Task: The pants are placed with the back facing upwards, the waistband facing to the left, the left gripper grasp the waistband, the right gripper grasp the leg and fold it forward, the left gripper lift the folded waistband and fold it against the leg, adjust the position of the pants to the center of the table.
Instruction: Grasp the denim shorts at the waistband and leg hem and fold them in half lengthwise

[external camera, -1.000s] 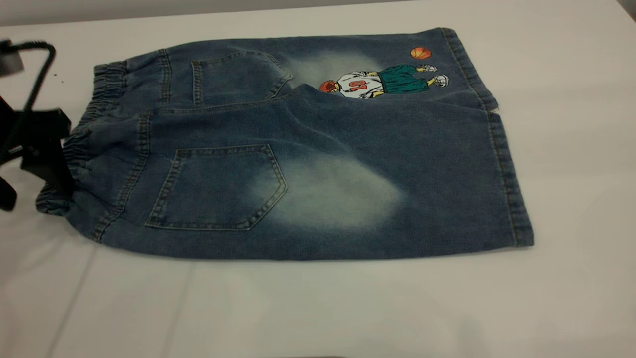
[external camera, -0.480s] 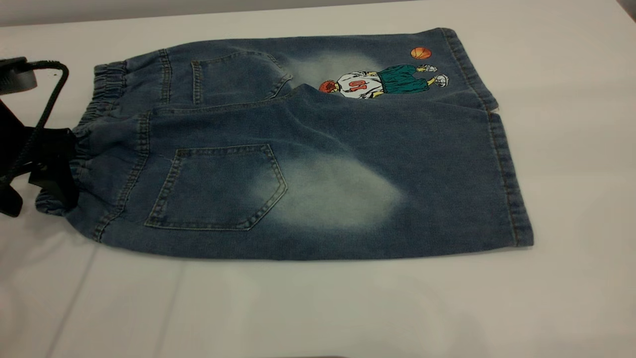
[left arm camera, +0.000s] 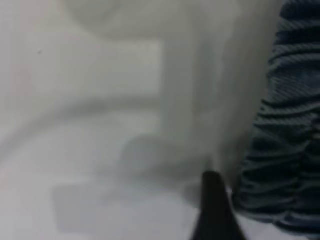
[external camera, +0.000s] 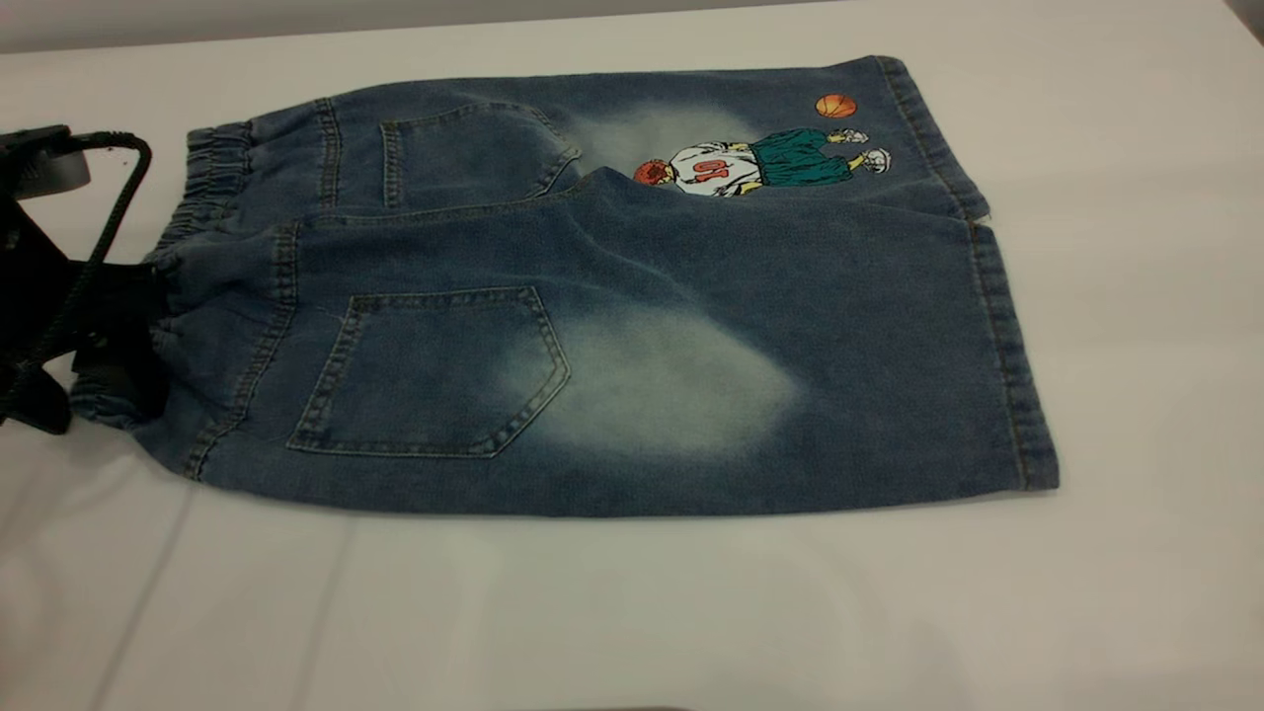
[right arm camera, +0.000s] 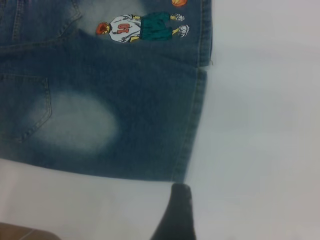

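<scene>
Blue faded-denim shorts (external camera: 612, 296) lain flat on the white bench (external camera: 632, 612) | bulky black left tool (external camera: 104, 346) advanced to the gathered darker waistband (external camera: 202, 178) since a second earlier, opening undeterminable | grasp judged imminent | right tool (right arm camera: 174, 212) hung beyond the hem, opening undeterminable.

light: soft, even, pretty bright | shadows: faint ones under the pants (external camera: 632, 296) on the table (external camera: 632, 612) | glare: mild white wash | blur: left wrist view mushy, right wrist view a bit soft
</scene>
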